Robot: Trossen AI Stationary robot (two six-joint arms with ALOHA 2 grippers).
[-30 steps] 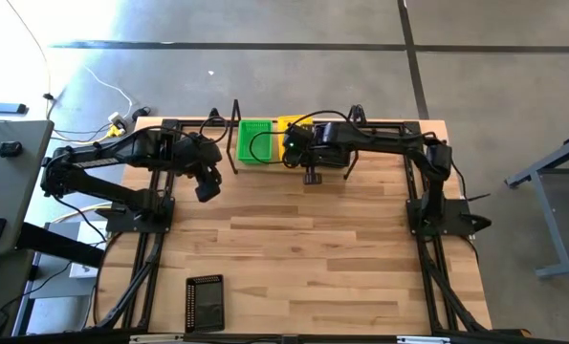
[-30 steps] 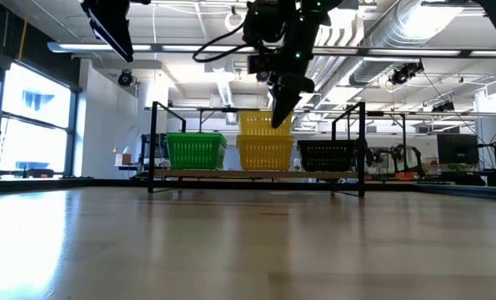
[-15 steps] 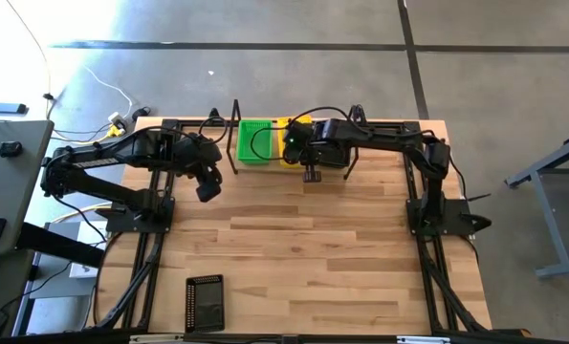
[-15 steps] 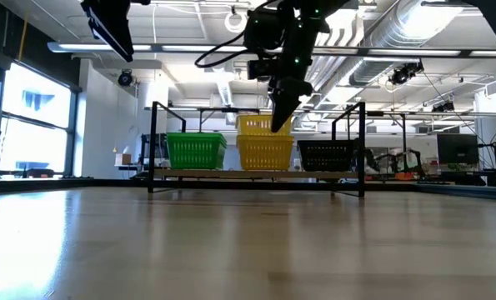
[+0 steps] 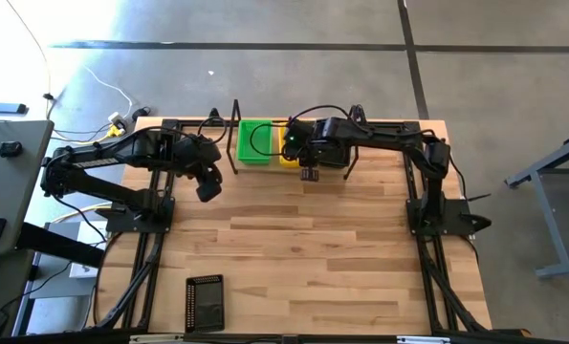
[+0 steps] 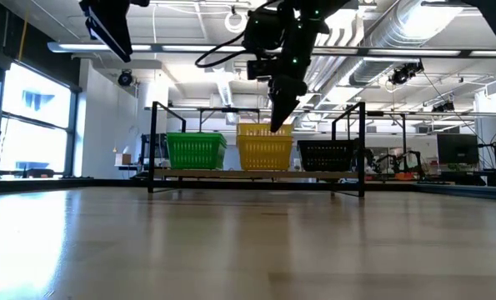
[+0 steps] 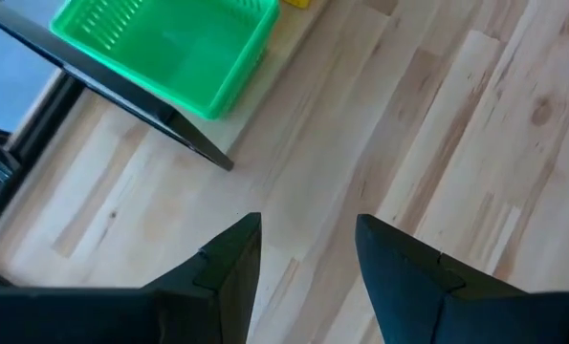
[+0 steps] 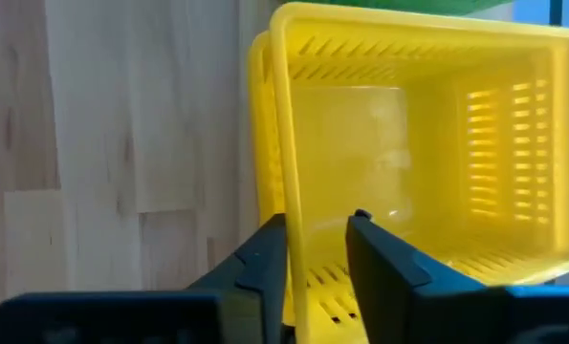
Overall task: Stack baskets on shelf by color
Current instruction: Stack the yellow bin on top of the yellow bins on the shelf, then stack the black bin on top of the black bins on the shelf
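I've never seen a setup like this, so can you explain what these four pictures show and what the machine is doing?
Two dark robot arms work at a wooden table. One picture looks straight down, one looks level across the tabletop, and two come from cameras on the wrists. At the far edge, a low shelf carries green, yellow and black baskets. The right hand opens around the rim of a yellow basket, nested in another one. The left hand hangs open and empty over bare wood. One more black basket lies near the front edge.
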